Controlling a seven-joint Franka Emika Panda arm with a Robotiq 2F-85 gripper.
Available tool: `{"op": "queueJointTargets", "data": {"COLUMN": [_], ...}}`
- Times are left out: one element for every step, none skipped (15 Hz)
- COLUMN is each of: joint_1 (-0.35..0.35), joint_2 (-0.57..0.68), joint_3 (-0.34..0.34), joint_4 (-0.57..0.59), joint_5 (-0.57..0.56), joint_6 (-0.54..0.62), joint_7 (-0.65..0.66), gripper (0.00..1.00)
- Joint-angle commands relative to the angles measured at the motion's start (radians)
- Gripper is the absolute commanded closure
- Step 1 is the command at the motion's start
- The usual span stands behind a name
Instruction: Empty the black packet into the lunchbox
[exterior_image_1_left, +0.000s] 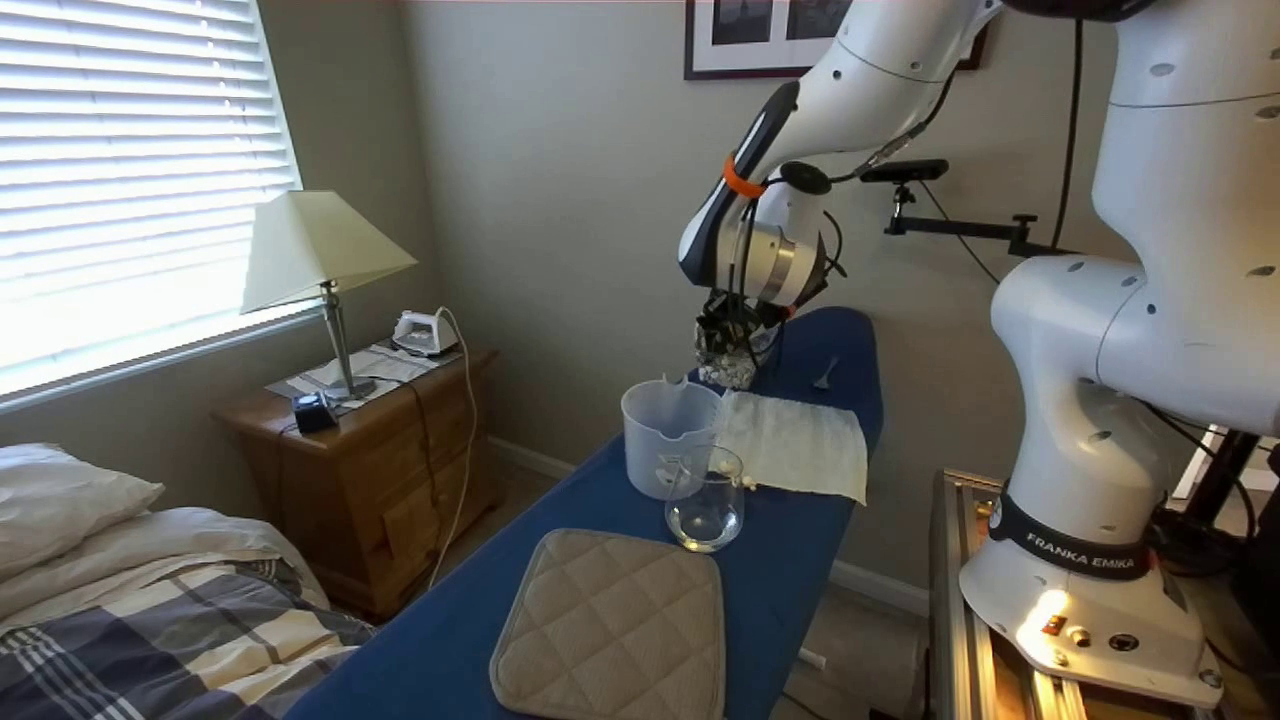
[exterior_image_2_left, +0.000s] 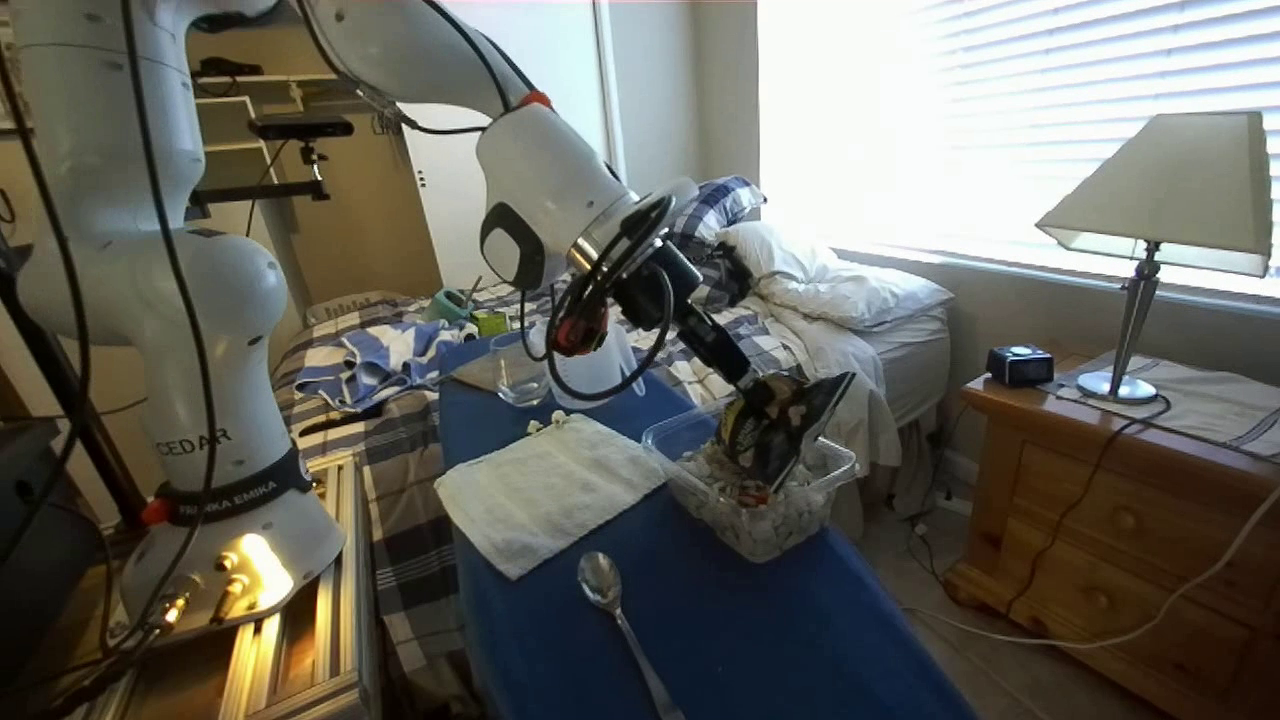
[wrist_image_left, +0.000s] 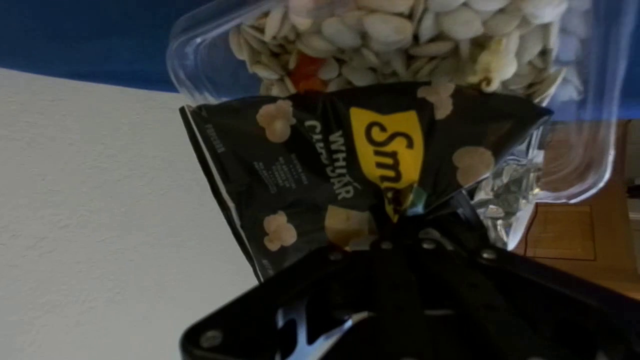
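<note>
The black gripper is pinching the black-and-yellow foil packet, slanting it into the low, clear plastic lunchbox at the edge of the blue ironing board facing the wooden nightstand. Pale seeds are lying inside; emptying is probably progressing; what's left isn't showing.

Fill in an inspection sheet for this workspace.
Surface: long blue cloth-covered board.
Job's things: glossy black popcorn packet, held over clear rectangular plastic lunchbox; pale seed-like pieces in the lunchbox; packet contents unclear.
Clutter: tall translucent plastic jug, round clear glass, white rectangular cloth, quilted beige square pad, silver metal spoon.
Grippers: black gripper, shut on the packet.
Cables: black looped cables near the gripper; white cord near brown wooden nightstand.
Surroundings: cream-shaded lamp on the nightstand; plaid-covered bed.
</note>
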Motion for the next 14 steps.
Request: {"op": "queueJointTargets", "data": {"joint_1": [0.181,0.238,0.292,0.348,0.398,0.448,0.49,0.529,0.558,0.584,0.6,0.612,0.621,0.632], "joint_2": [0.105,0.126,0.154,0.193,0.229,0.275,0.316,0.358,0.405,0.457,0.509,0.571,0.625,0.679], "joint_3": [-0.153,-0.206,-0.262,-0.323,-0.382,-0.442,-0.497,-0.549,-0.593,-0.632,-0.666,-0.7,-0.731,-0.76], "joint_4": [0.06,0.069,0.078,0.089,0.097,0.103,0.108,0.112,0.116,0.116,0.116,0.111,0.106,0.101], "joint_5": [0.112,0.111,0.104,0.095,0.081,0.069,0.056,0.041,0.026,0.012,-0.01,-0.046,-0.092,-0.138], "joint_6": [-0.106,-0.135,-0.168,-0.211,-0.257,-0.31,-0.362,-0.417,-0.474,-0.527,-0.592,-0.669,-0.751,-0.83], "joint_7": [-0.007,0.004,0.018,0.039,0.061,0.089,0.114,0.14,0.171,0.206,0.25,0.309,0.367,0.424], "gripper": [1.0,1.0,1.0,1.0,1.0,1.0,1.0,1.0,1.0,1.0,1.0,1.0,1.0,1.0]}}
